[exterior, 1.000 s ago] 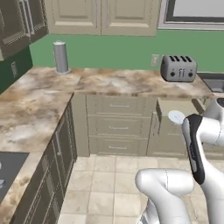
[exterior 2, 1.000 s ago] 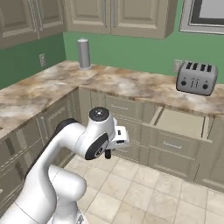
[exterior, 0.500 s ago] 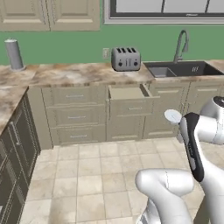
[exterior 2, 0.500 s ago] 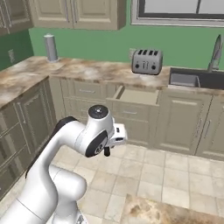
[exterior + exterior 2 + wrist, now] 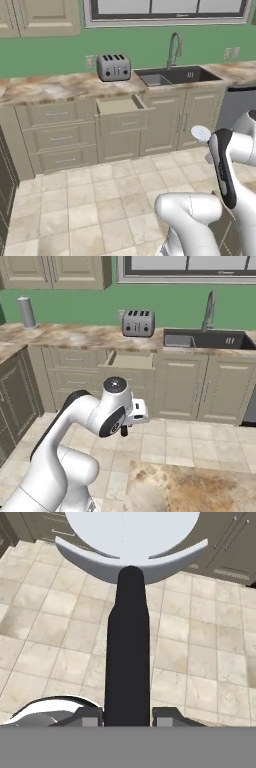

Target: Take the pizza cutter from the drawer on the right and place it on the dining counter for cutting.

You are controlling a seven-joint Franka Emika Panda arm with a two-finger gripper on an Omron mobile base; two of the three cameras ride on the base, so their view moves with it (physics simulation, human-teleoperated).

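Note:
My gripper (image 5: 127,714) is shut on the lower end of the pizza cutter's black handle (image 5: 127,662). Its round pale wheel (image 5: 131,532) points away from the hand, over the tiled floor. In the left base view the pizza cutter (image 5: 201,133) hangs at the right, in front of the white arm, wheel uppermost. The narrow beige drawer (image 5: 120,106) (image 5: 129,361) stands pulled open under the worktop, far from the gripper. A corner of the marbled dining counter (image 5: 190,488) lies at the bottom right of the right base view, below and right of the hand (image 5: 131,415).
A silver toaster (image 5: 113,67) (image 5: 138,323) stands on the worktop above the open drawer. To its right are a dark sink (image 5: 172,76) (image 5: 205,338) and a faucet. A grey canister (image 5: 26,312) stands far left. Tiled floor (image 5: 90,195) lies between me and the cabinets.
The whole picture has slid left, so the base has turned right: sink and window have come into view. The pizza cutter stays in the shut gripper, held the same way.

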